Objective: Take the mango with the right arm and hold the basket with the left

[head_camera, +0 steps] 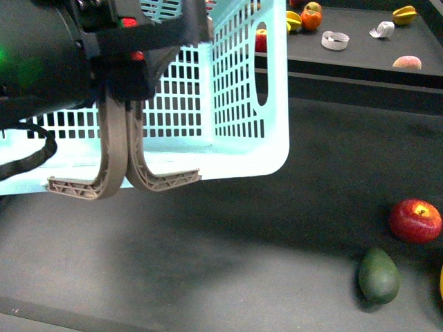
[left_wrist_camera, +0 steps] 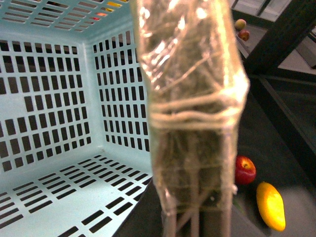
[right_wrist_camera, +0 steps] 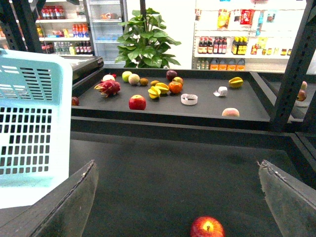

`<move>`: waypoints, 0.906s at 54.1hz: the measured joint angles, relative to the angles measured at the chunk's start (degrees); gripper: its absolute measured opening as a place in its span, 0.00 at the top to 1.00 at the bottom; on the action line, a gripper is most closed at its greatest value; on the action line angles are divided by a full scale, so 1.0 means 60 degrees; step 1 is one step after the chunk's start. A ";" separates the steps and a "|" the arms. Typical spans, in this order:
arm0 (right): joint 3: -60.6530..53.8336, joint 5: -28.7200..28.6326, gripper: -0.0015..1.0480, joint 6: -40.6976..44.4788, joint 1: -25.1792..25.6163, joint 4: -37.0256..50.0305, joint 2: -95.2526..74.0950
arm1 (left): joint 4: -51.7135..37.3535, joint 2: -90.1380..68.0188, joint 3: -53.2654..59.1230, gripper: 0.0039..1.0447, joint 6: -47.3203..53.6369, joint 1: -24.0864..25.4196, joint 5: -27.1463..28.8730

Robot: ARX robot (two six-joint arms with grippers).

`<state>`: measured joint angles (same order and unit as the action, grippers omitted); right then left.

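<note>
The left gripper (head_camera: 124, 181) has its jaws pressed nearly together on the near wall of the light-blue basket (head_camera: 277, 138), gripping it. The mango (left_wrist_camera: 270, 205) lies on the dark counter (head_camera: 208, 263) outside the basket, off to one side of those jaws and just beside a red apple (head_camera: 415, 220) (a dark green fruit (head_camera: 378, 275) lies near). The right gripper (right_wrist_camera: 177, 163) has its jaws wide apart and empty, with the apple between them.

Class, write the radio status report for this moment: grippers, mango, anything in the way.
Right gripper open, empty. Left gripper at basket, grip unclear. Mango on table, untouched. Red apple close beside it.
</note>
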<state>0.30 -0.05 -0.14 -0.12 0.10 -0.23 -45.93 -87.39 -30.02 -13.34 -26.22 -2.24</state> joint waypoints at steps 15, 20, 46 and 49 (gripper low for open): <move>0.0000 0.0000 0.08 0.0000 0.0000 0.0000 0.0000 | -0.0776 -0.0335 0.0168 0.93 0.0295 -0.0987 -0.0780; 0.0000 0.0000 0.08 0.0000 0.0000 0.0000 0.0000 | -0.0933 -0.0419 0.0168 0.93 0.0368 -0.1144 -0.1169; 0.0000 0.0000 0.08 0.0000 0.0000 0.0000 0.0000 | -0.1016 -0.0648 0.0168 0.93 0.0780 -0.1093 -0.1344; 0.0000 0.0000 0.08 0.0000 0.0000 0.0000 0.0000 | -0.1016 -0.0656 0.0168 0.93 0.0790 -0.1096 -0.1304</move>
<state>0.30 -0.05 -0.14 -0.12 0.10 -0.23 -52.03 -91.33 -29.02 -8.60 -32.80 -10.07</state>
